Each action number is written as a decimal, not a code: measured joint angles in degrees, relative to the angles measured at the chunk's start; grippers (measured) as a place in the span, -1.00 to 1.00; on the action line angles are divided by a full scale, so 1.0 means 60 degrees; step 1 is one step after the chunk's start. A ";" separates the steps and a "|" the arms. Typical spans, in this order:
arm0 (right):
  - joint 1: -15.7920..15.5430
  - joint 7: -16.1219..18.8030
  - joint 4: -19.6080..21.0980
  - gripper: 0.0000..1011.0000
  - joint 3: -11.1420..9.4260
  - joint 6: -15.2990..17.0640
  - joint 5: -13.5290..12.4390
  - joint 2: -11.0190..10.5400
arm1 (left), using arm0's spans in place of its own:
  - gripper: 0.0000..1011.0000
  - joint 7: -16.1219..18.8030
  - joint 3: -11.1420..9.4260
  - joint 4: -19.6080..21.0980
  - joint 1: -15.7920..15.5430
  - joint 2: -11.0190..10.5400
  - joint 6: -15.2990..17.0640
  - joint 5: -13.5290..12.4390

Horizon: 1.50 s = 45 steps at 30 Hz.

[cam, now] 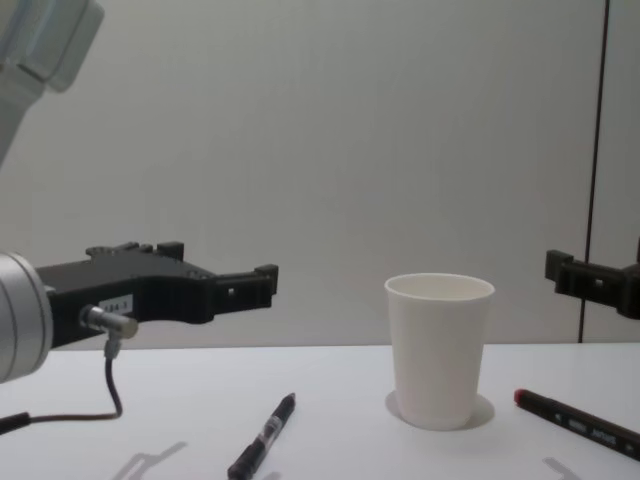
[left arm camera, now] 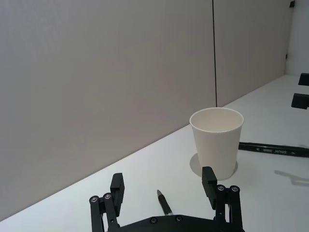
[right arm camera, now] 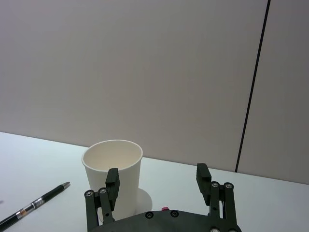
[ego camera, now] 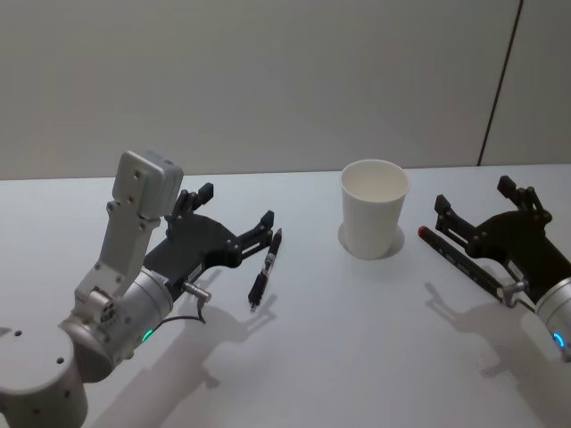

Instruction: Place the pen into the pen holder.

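Observation:
A black pen [ego camera: 265, 267] with a clear section lies on the white table, left of the pen holder [ego camera: 373, 209], an upright white paper cup with nothing showing inside. My left gripper [ego camera: 236, 205] hovers open over the pen's left side, holding nothing. In the left wrist view the pen's tip [left arm camera: 164, 202] shows between the spread fingers of the left gripper [left arm camera: 162, 179], with the pen holder [left arm camera: 216, 142] beyond. In the chest view the pen [cam: 262, 435] lies below the left gripper [cam: 215, 265], apart from it. My right gripper [ego camera: 475, 196] is open, right of the cup.
A black marker [ego camera: 459, 259] with a red end lies on the table right of the cup, under the right gripper. It shows low in the chest view as the marker [cam: 575, 420]. A plain grey wall stands close behind the table's far edge.

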<state>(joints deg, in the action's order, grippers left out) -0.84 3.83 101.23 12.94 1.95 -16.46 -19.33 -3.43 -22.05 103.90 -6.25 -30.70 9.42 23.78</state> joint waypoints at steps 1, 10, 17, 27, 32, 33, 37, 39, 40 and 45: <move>0.0000 0.0000 0.0000 0.98 0.0000 0.0000 0.0000 0.0000 | 0.98 -0.0054 0.0022 0.0073 0.0038 -0.0068 0.0124 0.0068; 0.0000 0.0000 -0.0001 0.98 0.0000 0.0000 0.0000 0.0000 | 0.98 -0.0468 0.0081 0.0366 0.0066 -0.0218 0.0985 0.0292; 0.0000 0.0000 0.0000 0.98 0.0000 0.0000 0.0000 0.0000 | 0.98 -0.0748 0.0066 0.0436 -0.0153 -0.0100 0.1872 0.0292; 0.0000 0.0000 0.0000 0.98 0.0000 0.0000 0.0000 0.0000 | 0.98 -0.0717 -0.0037 0.0273 -0.0597 0.0374 0.3086 0.0137; 0.0000 -0.0001 0.0000 0.98 0.0000 0.0000 0.0000 0.0000 | 0.98 -0.0481 -0.0076 0.0150 -0.0739 0.0592 0.3458 0.0067; 0.0000 -0.0001 0.0000 0.98 0.0000 0.0000 0.0000 0.0000 | 0.98 -0.0438 -0.0087 0.0120 -0.0768 0.0642 0.3510 0.0057; 0.0000 -0.0001 0.0000 0.98 0.0000 0.0000 0.0000 0.0000 | 0.98 -0.0176 -0.0122 -0.0005 -0.0856 0.0827 0.3749 0.0006; 0.0000 -0.0001 0.0000 0.98 0.0000 0.0000 0.0000 0.0000 | 0.98 0.0018 -0.0142 -0.0086 -0.0896 0.0933 0.3882 -0.0021; 0.0000 -0.0001 0.0000 0.98 0.0000 0.0000 0.0000 0.0000 | 0.98 0.0084 -0.0151 -0.0124 -0.0913 0.0980 0.3920 -0.0030; 0.0000 -0.0001 0.0000 0.98 0.0000 0.0000 0.0000 0.0000 | 0.98 0.0540 -0.0208 -0.0329 -0.0975 0.1235 0.4120 -0.0094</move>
<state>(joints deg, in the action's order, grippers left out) -0.84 3.82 101.23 12.94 1.95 -16.46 -19.33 -0.19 -23.29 101.93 -12.10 -23.30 34.14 23.22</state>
